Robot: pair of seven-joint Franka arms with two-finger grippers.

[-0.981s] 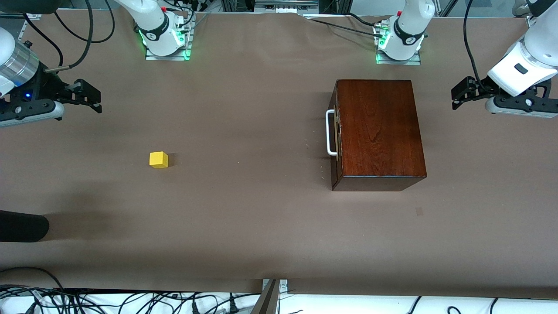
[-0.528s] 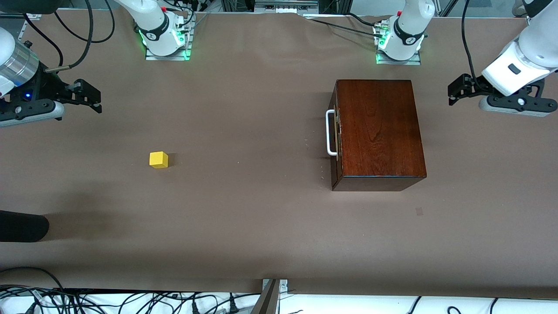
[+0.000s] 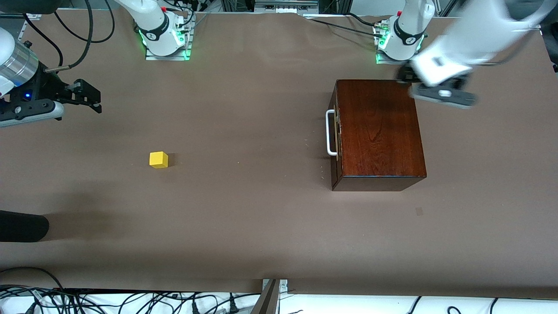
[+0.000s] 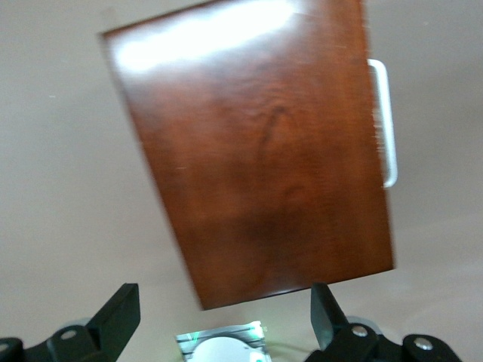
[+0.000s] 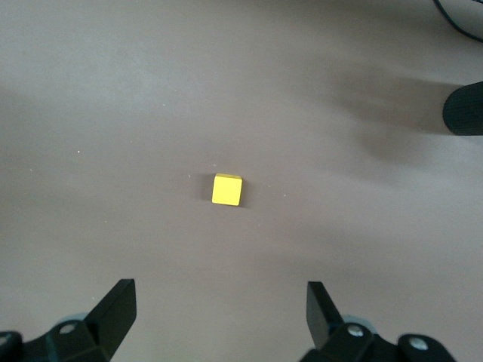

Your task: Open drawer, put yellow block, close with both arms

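Observation:
The dark mahogany box (image 3: 377,131) stands toward the left arm's end of the table. Its drawer is shut, with the white bar handle (image 3: 330,133) facing the table's middle. The yellow block (image 3: 158,159) lies alone on the brown table toward the right arm's end. My left gripper (image 3: 403,76) hangs open and empty over the box's edge nearest the left arm's base. In the left wrist view that gripper (image 4: 224,302) shows the box (image 4: 256,151) and handle (image 4: 385,124) below. My right gripper (image 3: 92,99) waits open at the table's end, and its wrist view (image 5: 219,298) looks down on the block (image 5: 227,190).
Both arm bases (image 3: 165,39) (image 3: 399,43) stand with green lights along the table's edge farthest from the front camera. A black rounded object (image 3: 22,226) juts in at the right arm's end, nearer the front camera than the block. Cables (image 3: 130,301) lie below the table's front edge.
The left arm has swung in from past the end of the box to hang over the box's edge by its base. The right arm, block and box have not moved.

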